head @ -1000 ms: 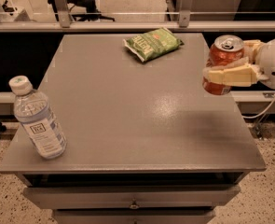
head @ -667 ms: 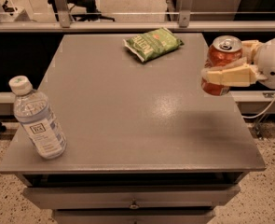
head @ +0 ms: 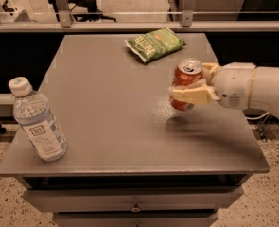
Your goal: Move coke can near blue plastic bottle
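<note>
The gripper (head: 185, 91) is closed around the coke can (head: 186, 75), coming in from the right. One pale finger (head: 192, 95) lies across the near face of the can's middle; the other is behind it. The can stands upright, silver top and pull tab showing, right of the middle of the bench (head: 106, 93). A soft shadow lies on the surface beneath it, so it looks to be held just clear of the bench, though whether there is a gap is hard to tell.

The bottle (head: 37, 122) stands upright at the near left corner, well apart from the can, white cap on. A green snack bag (head: 154, 42) lies at the far side, out of the straight line between the two.

A can like this is likely light, with thin walls that dent under a hard squeeze, and its painted skin is smooth and could slip. The hold around the mid-body seems right: the wall there is straight and the fingers sit square on it. If it is full it will be heavier and stiffer; that cannot be told here. Keeping it upright matters either way.

The bottle looks tall and narrow, so a knock could tip it. The can should be set down beside it, not against it.
</note>
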Controlling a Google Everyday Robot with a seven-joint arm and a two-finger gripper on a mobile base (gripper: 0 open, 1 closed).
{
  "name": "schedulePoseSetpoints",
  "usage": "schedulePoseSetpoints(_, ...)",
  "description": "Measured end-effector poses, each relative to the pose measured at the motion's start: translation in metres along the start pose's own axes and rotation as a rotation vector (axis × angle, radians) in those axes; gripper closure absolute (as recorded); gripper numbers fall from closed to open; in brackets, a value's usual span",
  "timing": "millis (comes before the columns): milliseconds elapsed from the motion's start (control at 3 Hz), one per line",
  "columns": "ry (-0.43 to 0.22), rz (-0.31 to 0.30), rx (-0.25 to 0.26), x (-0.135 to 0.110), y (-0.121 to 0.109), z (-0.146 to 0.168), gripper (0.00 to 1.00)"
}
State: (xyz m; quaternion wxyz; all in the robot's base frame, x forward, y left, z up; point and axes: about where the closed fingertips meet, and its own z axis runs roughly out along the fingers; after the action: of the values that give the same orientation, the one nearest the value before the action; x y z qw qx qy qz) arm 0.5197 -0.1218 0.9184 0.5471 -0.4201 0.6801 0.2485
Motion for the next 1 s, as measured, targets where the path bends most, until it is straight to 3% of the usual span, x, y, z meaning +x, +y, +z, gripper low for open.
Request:
schedulePoseSetpoints(333, -0.040, 0.025, -0.017, -0.001, 0.021, 0.047, 1.00)
schedulePoseSetpoints(667, -0.041, 0.025, -0.017, -0.001, 0.021, 0.047, 1.00)
schedulePoseSetpoints(1000, -0.067, 0.024, -0.082, -0.015, 0.055, 0.066, 1.00)
